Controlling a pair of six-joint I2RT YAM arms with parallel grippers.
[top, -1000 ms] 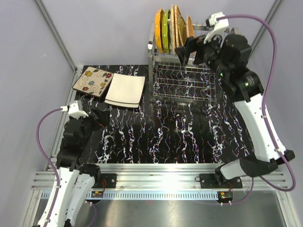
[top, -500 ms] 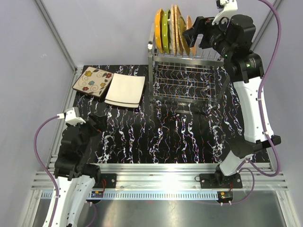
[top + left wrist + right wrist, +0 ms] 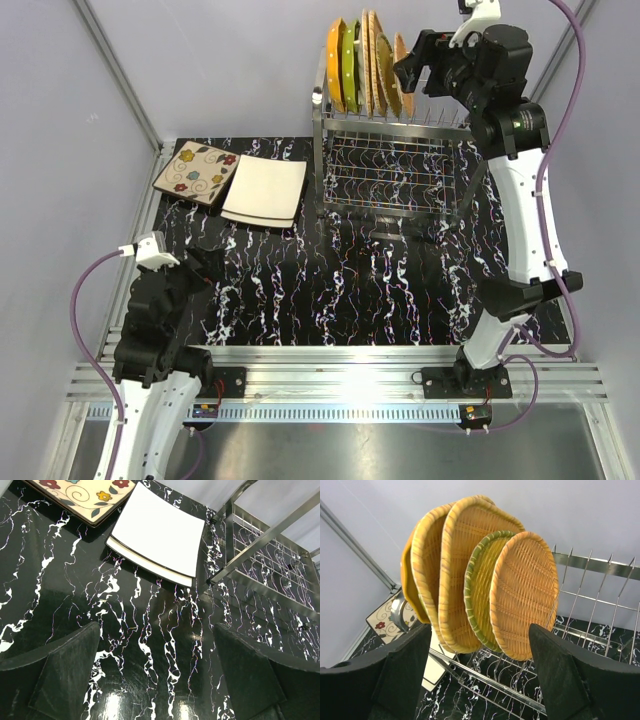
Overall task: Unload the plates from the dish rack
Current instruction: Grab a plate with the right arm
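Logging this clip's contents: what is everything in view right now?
dish rack: one, shiny steel, far right of table.
wicker plates: four, orange-tan, one green-rimmed, upright in rack's top tier.
orange plate: one, orange, row's left end.
green plate: one, green, upright beside it.
floral plate: one, beige, flat, far left.
white plates: two, white, beside floral plate.
table: one, black, white veins.
left pincer: one, black, open, low over table.
right pincer: one, black, open, facing wicker plates.

Orange wicker plates [image 3: 522, 595], floral plate [image 3: 196, 172] (beige)
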